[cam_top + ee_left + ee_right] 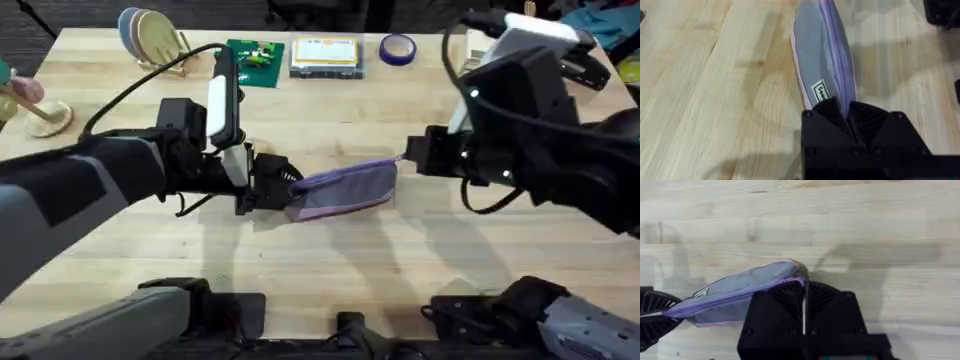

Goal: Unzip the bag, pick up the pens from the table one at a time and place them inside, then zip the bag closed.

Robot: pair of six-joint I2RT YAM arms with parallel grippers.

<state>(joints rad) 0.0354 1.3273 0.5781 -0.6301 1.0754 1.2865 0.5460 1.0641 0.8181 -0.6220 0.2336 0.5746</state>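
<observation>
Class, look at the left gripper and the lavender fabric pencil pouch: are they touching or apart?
Touching. In the left wrist view the left gripper has its black fingers closed on the end of the lavender fabric pencil pouch, beside its label.

Left arm: we see a grey sleeve, black joints and a white upright link beside the black cable.
Left end effector (849, 117): black, with ribbed pads and small screws.
Right arm: black housing, white top, looped black cables.
Right end effector (804, 300): black, with ribbed fingers.
</observation>
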